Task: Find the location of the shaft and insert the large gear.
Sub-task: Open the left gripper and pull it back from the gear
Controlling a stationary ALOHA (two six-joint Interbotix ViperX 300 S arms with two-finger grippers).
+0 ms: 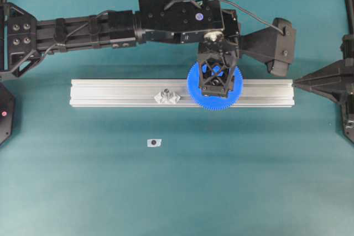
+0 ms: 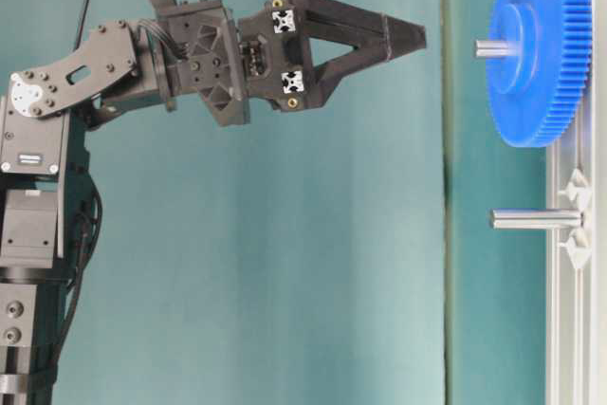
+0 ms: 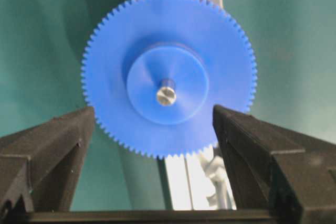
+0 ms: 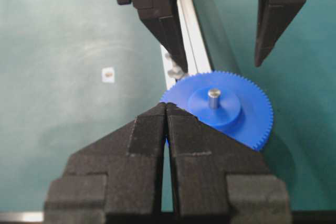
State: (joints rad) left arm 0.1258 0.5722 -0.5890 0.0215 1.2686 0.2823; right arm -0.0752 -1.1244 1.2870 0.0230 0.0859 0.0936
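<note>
Large gear (image 3: 168,72) sits seated on the shaft (image 3: 166,94) at the aluminium rail's (image 1: 121,92) right part; left gripper (image 2: 417,37), fingers apart and clear above, should lift straight off without nudging teeth; right gripper (image 4: 166,109) fingers together.

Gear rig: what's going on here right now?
The large gear already sits on a shaft standing on the aluminium rail, the pin's tip poking through its hub. The left tool is open and hangs just above the gear, fingers either side, gripping nothing. The right tool is shut, parked at the rail's end, empty. A second pin stands bare further along the rail, and a small white tag lies on the mat.
</note>
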